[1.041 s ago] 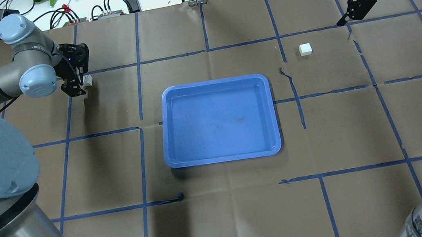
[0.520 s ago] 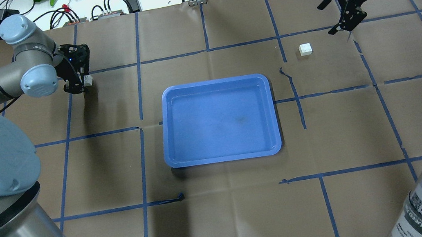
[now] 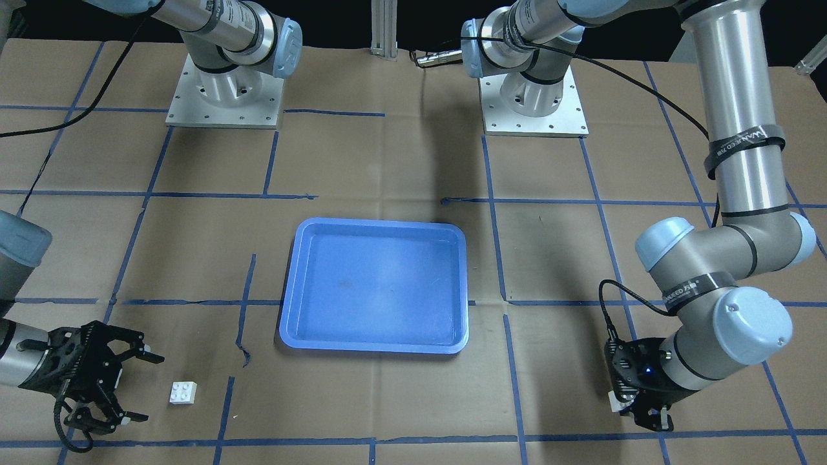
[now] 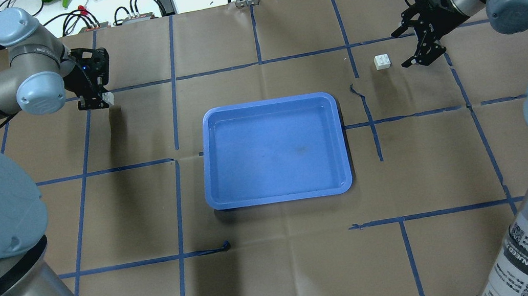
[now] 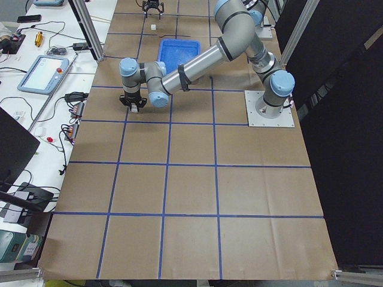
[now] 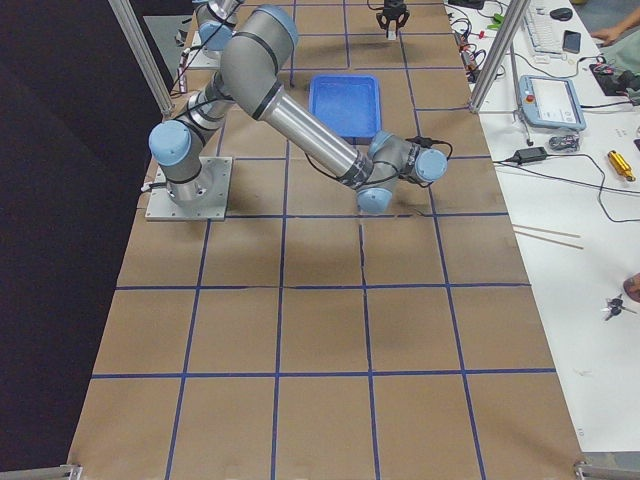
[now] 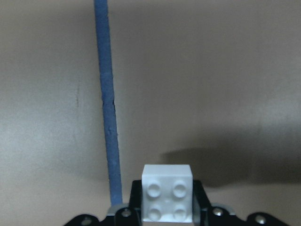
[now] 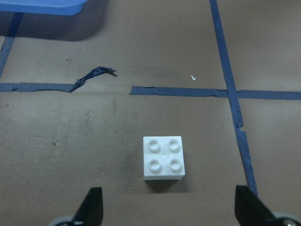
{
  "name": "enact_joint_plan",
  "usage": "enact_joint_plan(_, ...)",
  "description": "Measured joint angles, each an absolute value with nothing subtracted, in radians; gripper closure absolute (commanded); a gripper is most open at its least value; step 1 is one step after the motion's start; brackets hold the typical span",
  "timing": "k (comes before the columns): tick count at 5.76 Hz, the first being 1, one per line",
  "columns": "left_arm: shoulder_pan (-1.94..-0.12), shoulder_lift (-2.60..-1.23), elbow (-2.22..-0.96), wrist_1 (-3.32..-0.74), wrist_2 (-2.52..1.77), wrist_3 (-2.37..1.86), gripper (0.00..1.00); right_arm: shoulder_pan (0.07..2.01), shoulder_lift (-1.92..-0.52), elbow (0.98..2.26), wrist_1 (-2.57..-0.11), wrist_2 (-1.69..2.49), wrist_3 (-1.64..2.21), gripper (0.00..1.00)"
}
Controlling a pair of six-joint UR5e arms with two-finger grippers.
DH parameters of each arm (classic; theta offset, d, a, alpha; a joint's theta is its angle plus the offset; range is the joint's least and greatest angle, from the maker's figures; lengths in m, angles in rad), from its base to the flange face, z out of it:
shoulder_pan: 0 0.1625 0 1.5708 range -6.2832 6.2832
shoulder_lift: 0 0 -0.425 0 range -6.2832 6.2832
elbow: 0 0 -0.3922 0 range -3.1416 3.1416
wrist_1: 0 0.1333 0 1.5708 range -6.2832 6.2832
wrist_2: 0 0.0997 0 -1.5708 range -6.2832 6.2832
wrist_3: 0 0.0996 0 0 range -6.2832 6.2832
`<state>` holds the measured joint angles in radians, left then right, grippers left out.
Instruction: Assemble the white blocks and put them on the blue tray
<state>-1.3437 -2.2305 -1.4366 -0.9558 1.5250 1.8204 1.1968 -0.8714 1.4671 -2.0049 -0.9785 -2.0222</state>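
Note:
One white block [image 4: 382,61] lies on the brown paper right of the blue tray [image 4: 272,152]. It also shows in the front view [image 3: 183,392] and the right wrist view [image 8: 163,157], studs up. My right gripper [image 4: 402,49] is open, low, just right of this block, its fingers [image 8: 91,209] apart on either side, not touching. My left gripper [image 4: 99,96] is shut on the other white block [image 4: 107,96], far left of the tray. The left wrist view shows that block [image 7: 168,193] held between the jaws, its shadow on the paper.
The tray [image 3: 375,284] holds nothing and sits mid-table. Blue tape lines cross the paper; a loose torn strip of tape [image 4: 356,89] lies between the tray and the right block. Cables and devices line the far edge [image 4: 136,11].
My right gripper has come down and leftward from the far right corner to beside the right block. My left gripper has closed on its block.

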Motion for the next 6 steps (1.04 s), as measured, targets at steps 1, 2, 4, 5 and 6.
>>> enact_joint_plan(1,-1.402,-2.195,-1.44,-1.007,1.525,1.77,1.0,1.197,-0.866,1.492,-2.036,-0.96,-2.025,0.0)
enact_joint_plan(2,-1.468,-2.157,-1.452,-1.052,1.525,1.719,1.0,1.197,-0.863,1.503,-2.045,-0.939,-2.026,0.0)
enact_joint_plan(4,-1.636,-2.082,-1.51,-1.086,1.526,1.583,1.0,1.199,-0.855,1.509,-2.044,-0.93,-2.026,0.02)
enact_joint_plan(5,-1.726,-2.06,-1.543,-1.083,1.533,1.44,1.0,1.201,-0.853,1.509,-2.042,-0.93,-2.026,0.07)
enact_joint_plan(6,-1.807,-2.05,-1.568,-1.079,1.542,1.291,1.0,1.204,-0.852,1.508,-2.042,-0.93,-2.026,0.16)
